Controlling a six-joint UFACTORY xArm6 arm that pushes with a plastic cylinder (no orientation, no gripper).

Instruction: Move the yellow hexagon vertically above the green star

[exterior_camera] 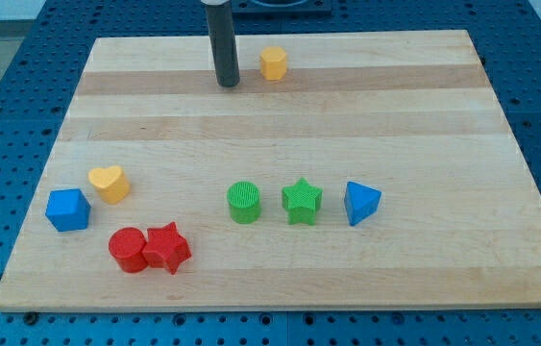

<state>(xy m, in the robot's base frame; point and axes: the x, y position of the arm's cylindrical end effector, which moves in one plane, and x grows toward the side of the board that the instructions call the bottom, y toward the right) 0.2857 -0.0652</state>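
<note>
My tip [229,83] is resting near the counter's [395,115] top edge, just left of the yellow hexagon [273,63]. No pincer exists. The green star [302,201] is sitting well below, slightly rightward.

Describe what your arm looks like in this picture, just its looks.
Only my rod shows: a straight, smooth, dark grey cylinder coming down from the view's top, with a paler band at the upper edge. My tip is blunt and round. No cables or markings show on it.

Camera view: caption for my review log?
Tip rests left of yellow hexagon, far above green star.
</note>
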